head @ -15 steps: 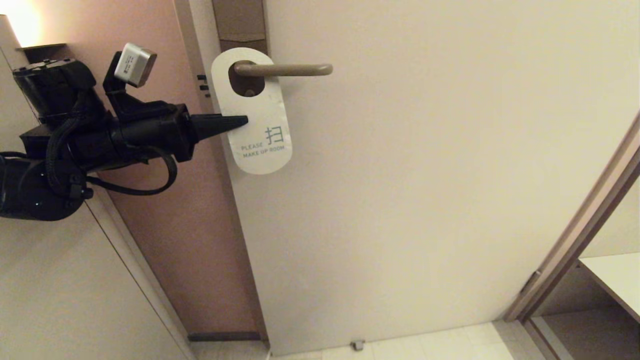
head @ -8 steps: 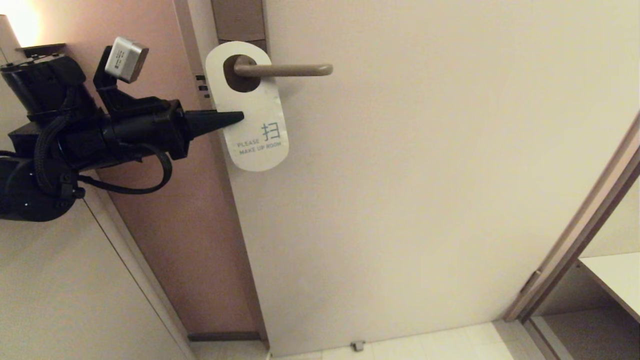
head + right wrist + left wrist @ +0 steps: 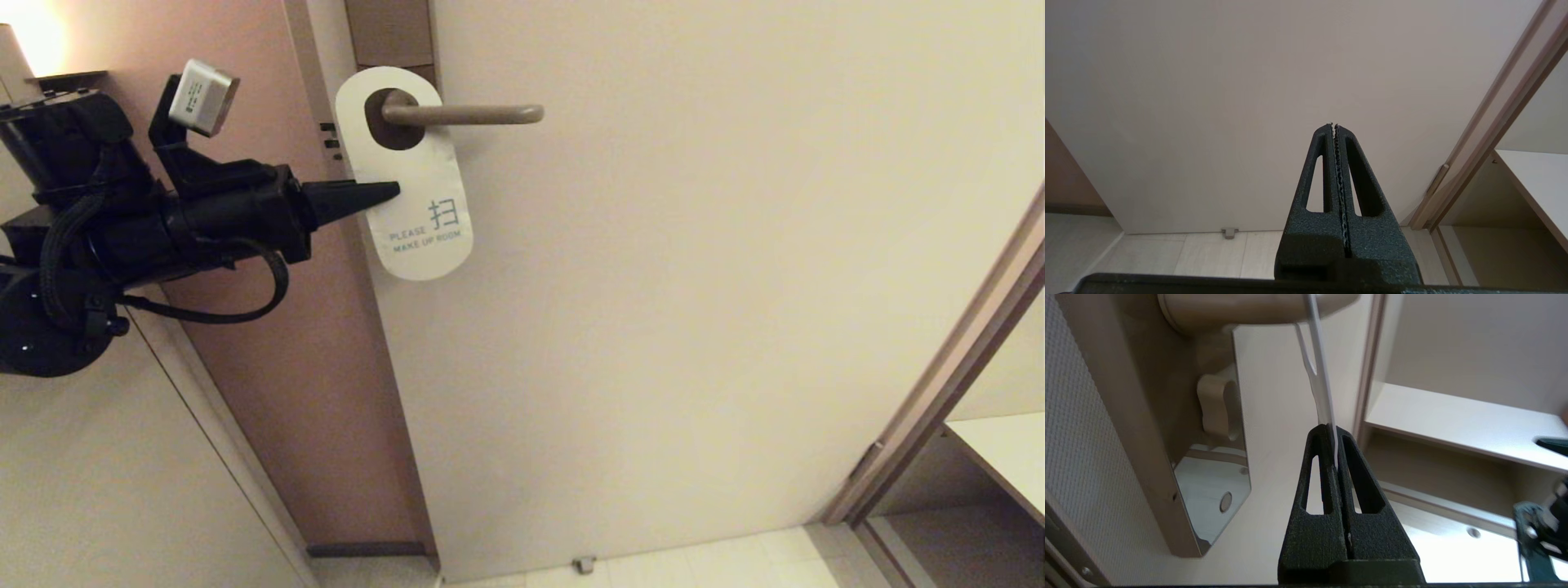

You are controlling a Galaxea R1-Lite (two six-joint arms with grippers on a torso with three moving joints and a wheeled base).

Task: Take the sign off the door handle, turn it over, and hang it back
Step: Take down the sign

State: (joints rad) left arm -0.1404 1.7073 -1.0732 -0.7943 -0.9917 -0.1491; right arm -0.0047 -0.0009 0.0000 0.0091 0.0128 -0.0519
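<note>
A: On the door [image 3: 694, 286], where is the sign [image 3: 412, 184]?

B: Hanging by its hole on the handle [image 3: 465, 114], white "MAKE UP ROOM" side out.

A: And the left gripper [image 3: 390, 193]?

B: It reaches in level from the door's edge side, fingers pinched tight on the sign's edge, below the hole.

A: The right gripper [image 3: 1334, 125]?

B: Closed on nothing, parked facing the bare lower door.

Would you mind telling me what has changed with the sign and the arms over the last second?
The left pincer, shut on the sign, lifted it slightly up and toward the door's edge, so the hole now rides higher around the door handle. The grip held throughout, and the MAKE UP ROOM side still faces out. The right pincer stayed shut and parked.
</note>
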